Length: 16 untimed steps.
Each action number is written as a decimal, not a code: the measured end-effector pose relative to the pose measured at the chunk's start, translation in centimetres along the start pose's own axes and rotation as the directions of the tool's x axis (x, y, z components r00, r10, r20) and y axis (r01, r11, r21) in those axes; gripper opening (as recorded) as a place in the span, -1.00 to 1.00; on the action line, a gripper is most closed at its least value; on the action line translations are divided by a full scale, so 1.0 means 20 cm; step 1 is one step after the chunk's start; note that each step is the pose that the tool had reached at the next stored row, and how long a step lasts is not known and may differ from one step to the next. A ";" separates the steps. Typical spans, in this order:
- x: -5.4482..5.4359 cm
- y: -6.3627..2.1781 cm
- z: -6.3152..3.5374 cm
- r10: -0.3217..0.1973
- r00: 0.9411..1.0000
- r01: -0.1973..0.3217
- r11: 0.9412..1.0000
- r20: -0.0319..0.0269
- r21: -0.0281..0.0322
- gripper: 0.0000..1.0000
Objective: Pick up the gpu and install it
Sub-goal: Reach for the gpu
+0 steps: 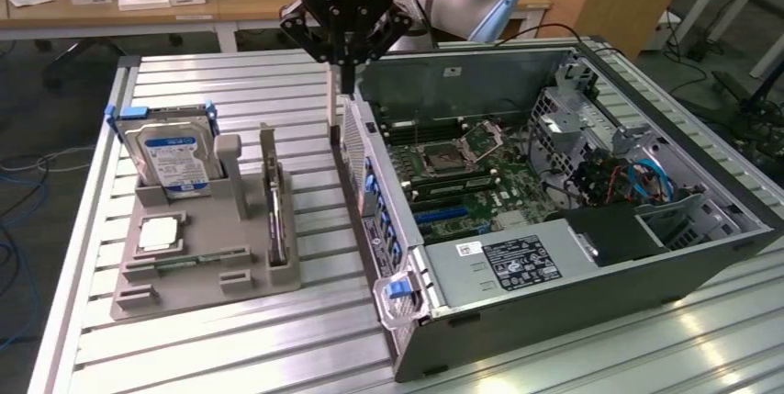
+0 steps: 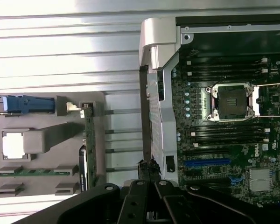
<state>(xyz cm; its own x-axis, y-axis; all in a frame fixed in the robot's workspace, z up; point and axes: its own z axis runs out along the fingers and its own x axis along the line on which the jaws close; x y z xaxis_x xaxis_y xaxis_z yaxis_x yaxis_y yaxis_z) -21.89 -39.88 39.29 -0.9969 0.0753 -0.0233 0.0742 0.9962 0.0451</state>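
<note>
Slatted table (image 1: pixel 220 339), gpu (image 1: pixel 279 224) apart from hand (image 1: pixel 348 82)

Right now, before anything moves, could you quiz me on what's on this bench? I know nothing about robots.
1. What colours are on the hard drive's label?
2. True or false: the gpu stands in the grey holder.
3. The gripper hangs above: A the hard drive, B the grey holder, C the computer case's wall.
Key: 1 blue and white; 2 true; 3 C.
</note>
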 end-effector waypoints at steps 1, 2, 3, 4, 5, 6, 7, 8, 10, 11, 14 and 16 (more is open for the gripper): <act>0.01 0.000 0.000 0.000 1.000 0.000 1.000 0.000 0.000 -0.79; 0.01 -0.001 0.000 0.000 1.000 0.000 1.000 0.000 0.000 -0.79; 0.02 -0.001 0.000 0.000 1.000 0.000 1.000 0.000 0.000 -0.79; 0.02 -0.002 -0.001 0.000 1.000 0.000 1.000 0.000 0.000 -0.79; 0.03 -0.002 -0.001 0.000 1.000 0.000 1.000 0.000 0.000 -0.79; 0.03 -0.003 -0.001 0.000 1.000 0.000 1.000 0.000 0.000 -0.79; 0.04 -0.003 -0.001 0.000 1.000 0.000 1.000 0.000 0.000 -0.79; 0.04 -0.003 -0.001 0.000 1.000 0.000 1.000 0.000 0.000 -0.79; 0.05 -0.004 -0.001 0.000 1.000 0.000 1.000 0.000 0.000 -0.79; 0.06 -0.004 -0.001 0.000 1.000 0.000 1.000 0.000 0.000 -0.79; 0.08 -0.006 -0.002 0.000 1.000 0.000 1.000 0.000 0.000 -0.79; 0.09 -0.006 -0.002 0.000 1.000 0.000 1.000 0.000 0.000 -0.79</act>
<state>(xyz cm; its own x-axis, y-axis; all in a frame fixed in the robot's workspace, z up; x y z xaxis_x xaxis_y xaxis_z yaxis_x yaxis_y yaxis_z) -23.62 -39.89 39.28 -0.9969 0.0753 -0.0233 0.0742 0.9962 0.0451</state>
